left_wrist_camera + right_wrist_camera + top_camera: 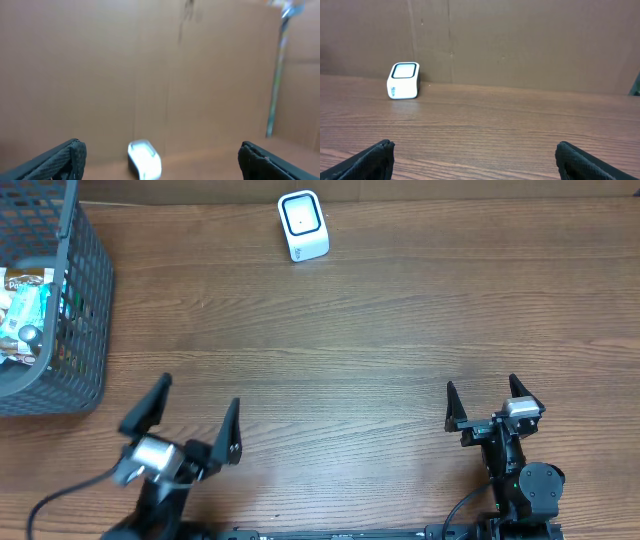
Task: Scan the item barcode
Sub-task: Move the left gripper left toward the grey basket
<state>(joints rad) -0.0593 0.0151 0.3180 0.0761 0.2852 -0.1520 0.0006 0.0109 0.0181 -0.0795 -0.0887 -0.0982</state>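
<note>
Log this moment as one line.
left gripper: open, empty | right gripper: open, empty | scanner: far side, untouched | items: in basket

The counter [380, 330] is mid-brown with fine wood grain. Far ahead of the black left gripper [198, 395] is a white scanner [303, 225] with a pale, dark-rimmed face. To that gripper's left, a dark grey lattice basket [85, 300] holds white, teal and brown packets [22, 305]. The right gripper [482, 385] is black too.

Checkout-like test bench: scanner [303, 225], basket [88, 305].
</note>
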